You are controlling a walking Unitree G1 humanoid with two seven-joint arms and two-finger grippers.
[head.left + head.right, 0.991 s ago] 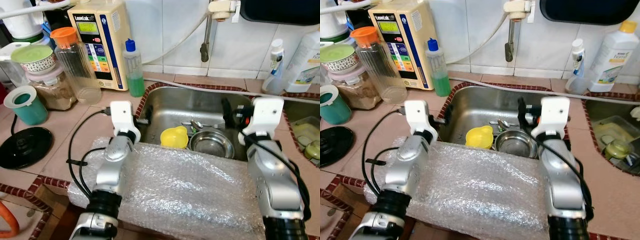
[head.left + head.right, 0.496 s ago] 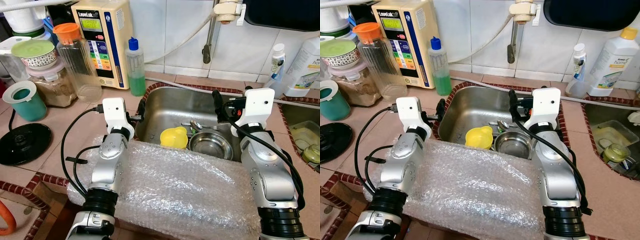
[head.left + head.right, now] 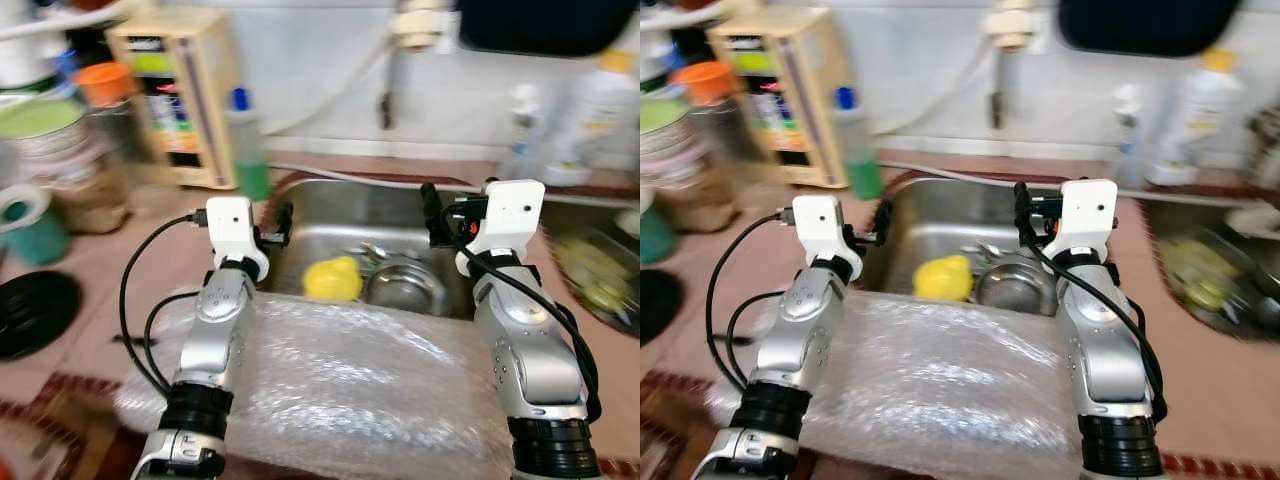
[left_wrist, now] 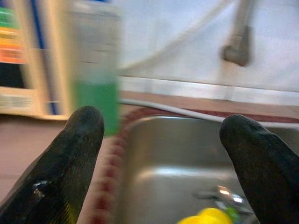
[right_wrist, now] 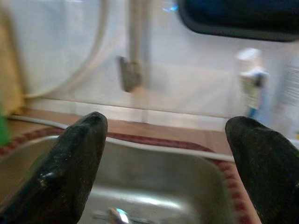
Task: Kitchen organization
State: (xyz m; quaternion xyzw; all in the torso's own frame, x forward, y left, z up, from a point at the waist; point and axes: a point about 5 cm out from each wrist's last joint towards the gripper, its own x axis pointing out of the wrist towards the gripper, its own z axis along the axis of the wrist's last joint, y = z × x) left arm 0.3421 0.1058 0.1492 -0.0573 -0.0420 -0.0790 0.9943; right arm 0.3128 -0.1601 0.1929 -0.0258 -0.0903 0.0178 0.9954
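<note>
The head views are blurred by motion. A steel sink holds a yellow cup and a steel bowl, with cutlery behind them. My left gripper is held over the sink's left rim, open with nothing between its fingers. Over the sink's right side, my right gripper is also open and holds nothing; its fingers point at the back wall and the tap. Both forearms rest above a sheet of bubble wrap on the counter's front.
A green soap bottle and a beige water machine stand left of the sink. Jars and a teal cup crowd the far left, near a black lid. White bottles stand at the back right, beside a second basin.
The whole picture has shifted and blurred, so the camera has moved. Both arms keep much the same pose over the sink's front edge, and both grippers stay open.
</note>
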